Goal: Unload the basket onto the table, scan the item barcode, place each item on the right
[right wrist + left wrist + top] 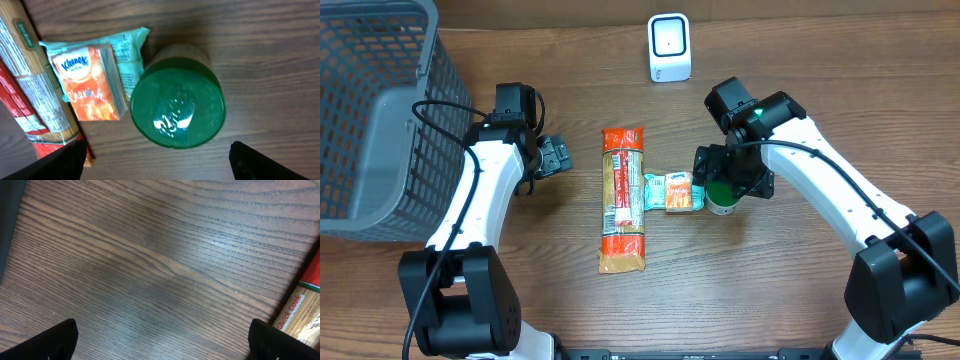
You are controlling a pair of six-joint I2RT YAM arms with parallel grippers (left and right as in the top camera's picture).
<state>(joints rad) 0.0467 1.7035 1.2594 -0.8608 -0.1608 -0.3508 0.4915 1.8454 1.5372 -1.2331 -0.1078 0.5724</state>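
Hovering wide open, the right gripper (157, 152) shows both dark fingertips at the bottom corners of its wrist view, touching nothing. Just ahead, at 12 o'clock from the jaws, stands the green-lidded jar (176, 102). It is upright with the lid facing up, so its long axis runs straight toward the cam. No barcode shows from above; it is prob. on the side wall, but that can't be told.

Seen from overhead, the jar sits right of table centre, directly under the right wrist. Touching or nearly touching it at 9 o'clock lies a tissue pack (678, 191), orange and teal. Next out at 9 o'clock is a pasta packet (623, 200), its long axis 12 to 6.

The white scanner (669, 47) stands at approx. 11 o'clock from the jar, well apart, with bare table (770, 80) between them. That gives open room for a lift and carry that way.

The left gripper (162, 347) is also spread wide, over bare wood at 9 o'clock of the pasta, and grips nothing. Only the packet's end shows at 3 o'clock in its view. A grey basket (380, 200) fills the far 9 to 10 o'clock corner.

Judgement: the right arm is much nearer the jar, so the grasp looks like its job. The tight side is 9 o'clock, where the tissue pack crowds the jar wall. The fingers can still close along 9 to 3.
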